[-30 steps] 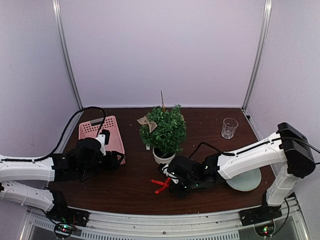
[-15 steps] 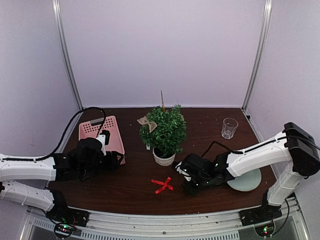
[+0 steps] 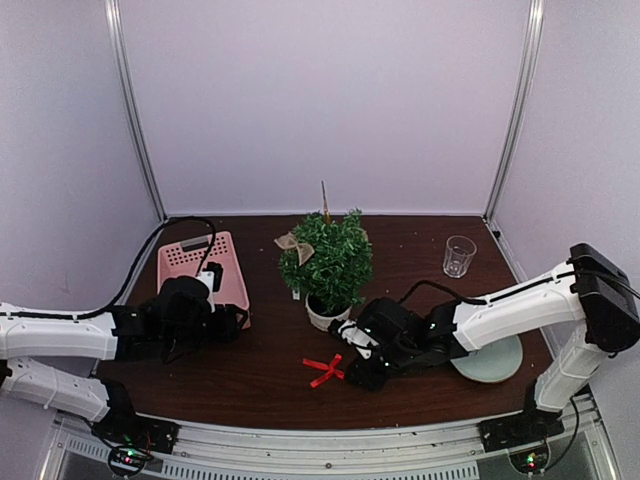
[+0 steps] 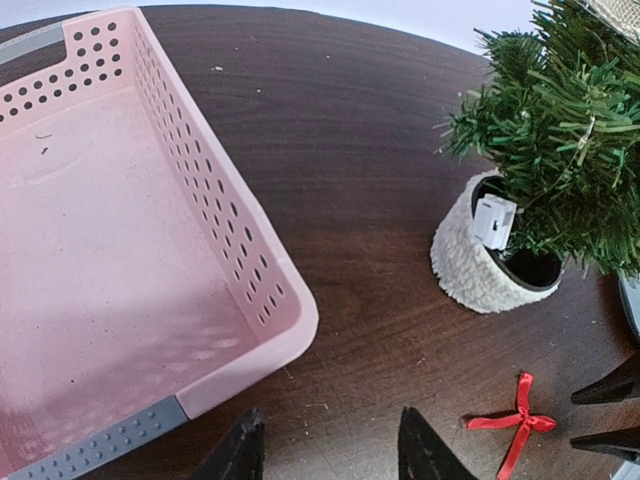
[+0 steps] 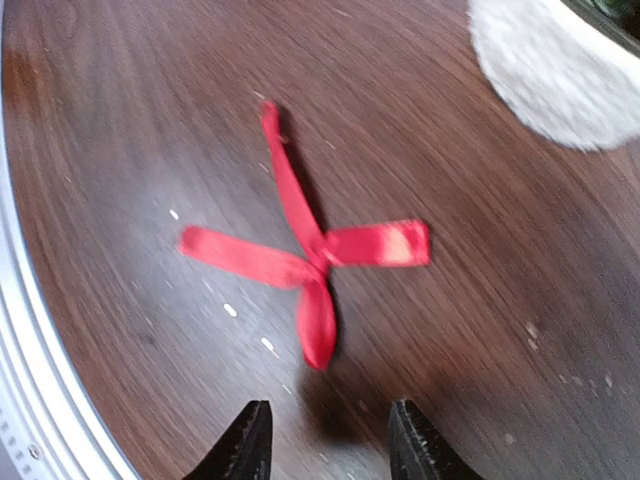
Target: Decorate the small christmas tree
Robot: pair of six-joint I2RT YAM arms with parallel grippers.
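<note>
jaws apart, empty, on both grippers
red bow [image 5: 305, 255] just ahead of right gripper [image 5: 322, 440]; pink basket [image 4: 250, 300] left of left gripper [image 4: 325, 450], small christmas tree [image 4: 560, 120] ahead-right.

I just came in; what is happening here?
The small christmas tree is being decorated and already carries a burlap bow. The open right gripper is low beside a red ribbon bow lying on the table, not gripping it. The left gripper, open and empty, hovers by the pink basket.
</note>
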